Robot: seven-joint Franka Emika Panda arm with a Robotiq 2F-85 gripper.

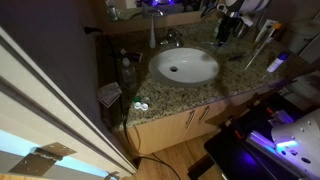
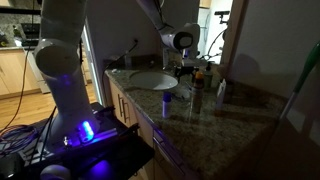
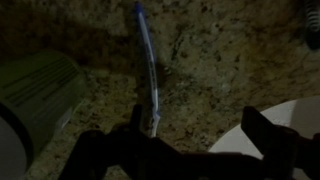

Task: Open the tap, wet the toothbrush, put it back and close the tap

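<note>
A blue and white toothbrush (image 3: 146, 60) lies flat on the speckled granite counter (image 3: 210, 60) in the wrist view. Its lower end reaches my gripper's left finger (image 3: 136, 122). My gripper (image 3: 196, 114) hangs open just above the counter with the toothbrush's lower end and bare granite between its fingers. The white basin's rim (image 3: 275, 130) shows by the right finger. In an exterior view the small chrome tap (image 1: 172, 38) stands behind the oval basin (image 1: 185, 66), and my gripper (image 1: 228, 30) hovers to the basin's back right. No water is visible. My gripper (image 2: 185, 58) is over the counter beyond the basin (image 2: 152, 80).
A slim white bottle (image 1: 153, 34) stands beside the tap. A green container with printed lines lies left of the toothbrush. More bottles and small items (image 1: 277, 62) crowd the counter's right end. A bottle (image 2: 222, 90) stands near the counter's front.
</note>
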